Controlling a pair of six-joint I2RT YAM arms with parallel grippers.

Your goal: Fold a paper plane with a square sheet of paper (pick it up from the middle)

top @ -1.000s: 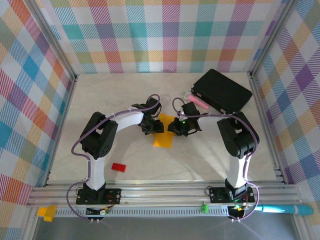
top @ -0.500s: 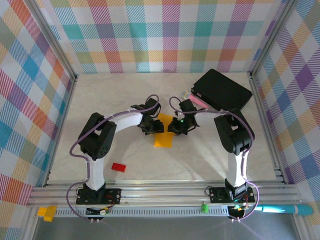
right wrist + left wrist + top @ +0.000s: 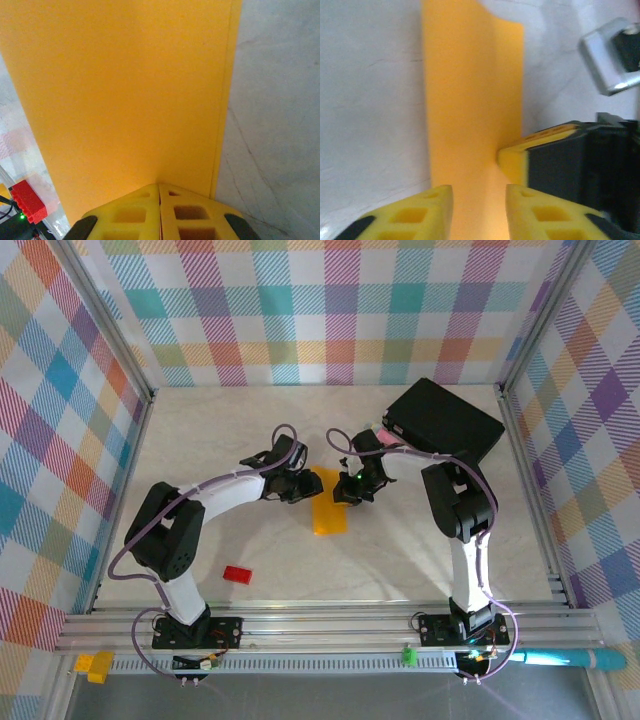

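I read the folded paper [image 3: 330, 510] lying flat at table centre. At its 10 o'clock, the left gripper [image 3: 479, 192] straddles it, fingers narrowly apart. At 1 o'clock, the right gripper [image 3: 159, 186] is closed at the edge. Uneven pull may skew or tear the crease.

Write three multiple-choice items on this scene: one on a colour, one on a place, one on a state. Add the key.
1. What colour is the folded paper?
A) blue B) green C) orange-yellow

2. Where does the red block lie?
A) left of the folded paper and nearer the arm bases B) on top of the folded paper C) against the far wall

3. How do the fingers of the right end effector stand?
A) wide apart B) closed together C) clamped on the red block

Key: 1 C, the top view shows orange-yellow; 2 A, the top view shows it near-left, apart from the paper; 3 B, the right wrist view shows them meeting without a gap.
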